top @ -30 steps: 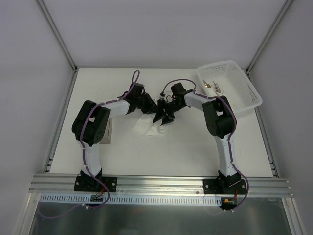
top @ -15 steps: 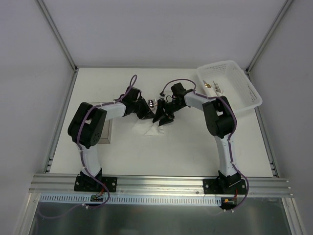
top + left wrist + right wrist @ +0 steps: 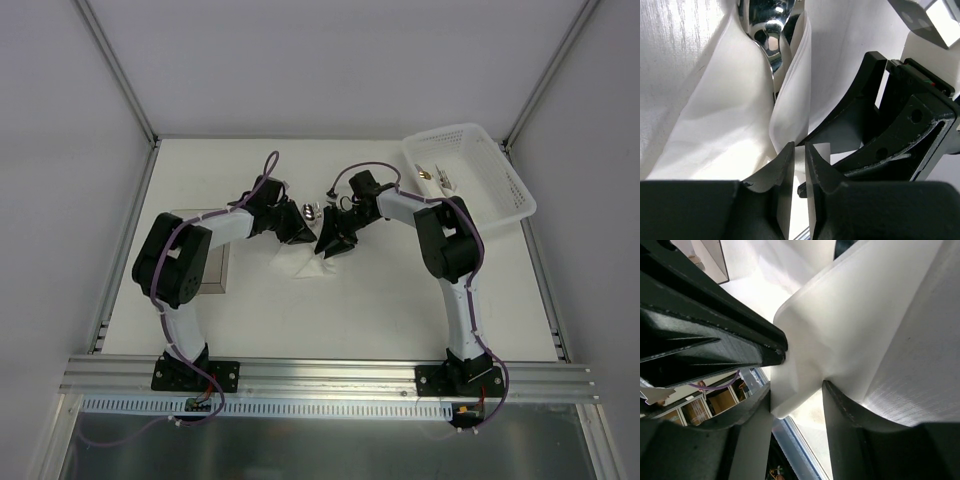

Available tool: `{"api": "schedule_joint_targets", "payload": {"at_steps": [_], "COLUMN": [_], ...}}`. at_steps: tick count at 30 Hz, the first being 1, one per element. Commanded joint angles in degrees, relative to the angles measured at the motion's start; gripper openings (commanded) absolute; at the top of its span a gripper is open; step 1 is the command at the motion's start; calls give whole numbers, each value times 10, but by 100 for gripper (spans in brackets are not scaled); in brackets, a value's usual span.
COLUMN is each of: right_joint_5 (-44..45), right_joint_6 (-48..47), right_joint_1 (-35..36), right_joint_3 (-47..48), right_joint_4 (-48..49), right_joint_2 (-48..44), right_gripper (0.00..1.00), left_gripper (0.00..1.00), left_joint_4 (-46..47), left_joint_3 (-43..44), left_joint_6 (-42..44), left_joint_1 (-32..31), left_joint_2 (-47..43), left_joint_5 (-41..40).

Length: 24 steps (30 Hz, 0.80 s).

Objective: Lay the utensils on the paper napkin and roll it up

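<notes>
A fold of the rumpled white napkin (image 3: 715,130) is between the part-open fingers of the right end effector, and the left end effector (image 3: 799,165) is at the napkin, pinching nothing; shiny silver utensils (image 3: 767,35) poke out toward the table's (image 3: 400,300) far edge.

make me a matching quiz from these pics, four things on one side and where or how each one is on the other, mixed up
Column one:
1. spoon
2. lattice basket
3. left tool
4. paper napkin

Column two:
a. at the far right corner of the table
b. nearly shut beside a thin white fold
c. shiny bowl showing between white folds
d. white and crumpled, mid-table

Pairs: 1-c, 2-a, 3-b, 4-d
</notes>
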Motion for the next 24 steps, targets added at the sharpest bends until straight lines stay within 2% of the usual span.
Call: {"api": "schedule_joint_targets", "payload": {"at_steps": [1,4,9,12,20,24], "right_joint_5": [31,33,36,38,41,41], "right_joint_6": [-29,-35,-40,-40,-36,-36], "right_joint_1": [8,8,8,8,8,8], "right_joint_3": [-4,-5,-8,-6,-2,-2], "right_joint_4": [-21,-28,-28,-29,-29,-31], "right_joint_2": [-26,-22,-24,-23,-19,-19], "right_gripper": [48,55,57,64,69,69], "left_gripper": [15,20,20,20,20,18], "left_joint_4": [-11,-14,-21,-22,-25,-27], "left_joint_3": [22,55,106,126,146,131], "left_joint_6": [26,32,23,18,15,29], "left_joint_1": [8,9,9,7,4,1], "left_joint_2": [-40,-28,30,63,113,105], "left_joint_5": [-14,-9,11,32,76,90]}}
